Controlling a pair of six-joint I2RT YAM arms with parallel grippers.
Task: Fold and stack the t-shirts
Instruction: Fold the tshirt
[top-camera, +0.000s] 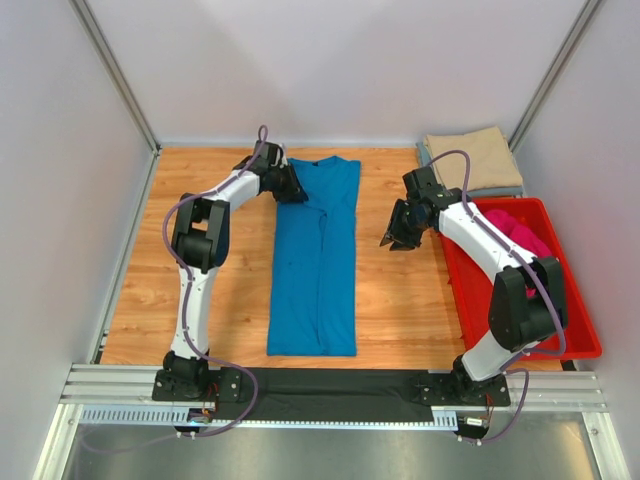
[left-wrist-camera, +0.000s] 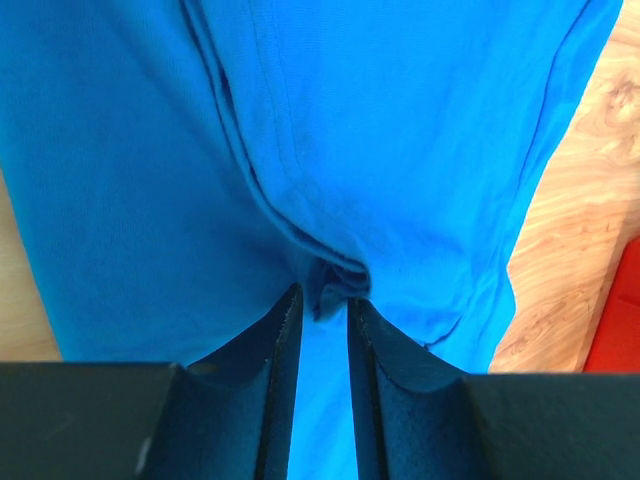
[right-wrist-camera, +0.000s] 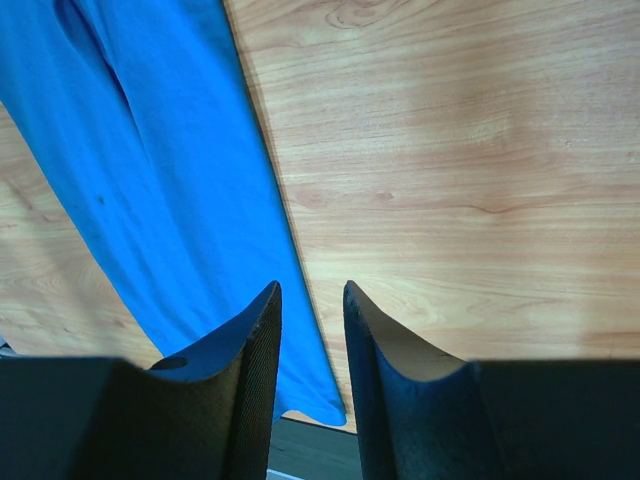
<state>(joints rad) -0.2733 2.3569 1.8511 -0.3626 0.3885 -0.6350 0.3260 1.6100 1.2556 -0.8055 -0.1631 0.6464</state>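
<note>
The blue t-shirt (top-camera: 315, 270) is being shown laid out flat down the middle of the wooden table (top-camera: 400, 300). It is folded lengthwise into a long narrow strip, with the collar end at the far side and the hem toward the arm bases.

The left gripper (top-camera: 292, 188) is being held right at the far left corner of that strip, beside the collar. In the left wrist view its fingers (left-wrist-camera: 285, 330) are being kept narrowly apart directly over the blue cloth, with a small puckered fold (left-wrist-camera: 338, 278) bunched just ahead of the tips. Blue fabric is being seen through the gap, but it cannot be told whether any cloth is being pinched.

The right gripper (top-camera: 398, 238) is being held above bare wood, to the right of the strip and apart from it. In the right wrist view its fingers (right-wrist-camera: 255, 340) are also being kept slightly parted with nothing between them. The shirt's long edge is being seen running past on the left, down to its hem corner.

At the far right corner, the tan t-shirt (top-camera: 472, 158) is being kept folded on top of the grey-blue t-shirt (top-camera: 426, 152), of which only a thin edge is being shown. The magenta t-shirt (top-camera: 520, 235) is being left crumpled inside the red bin (top-camera: 458, 290) along the right side of the table.
</note>
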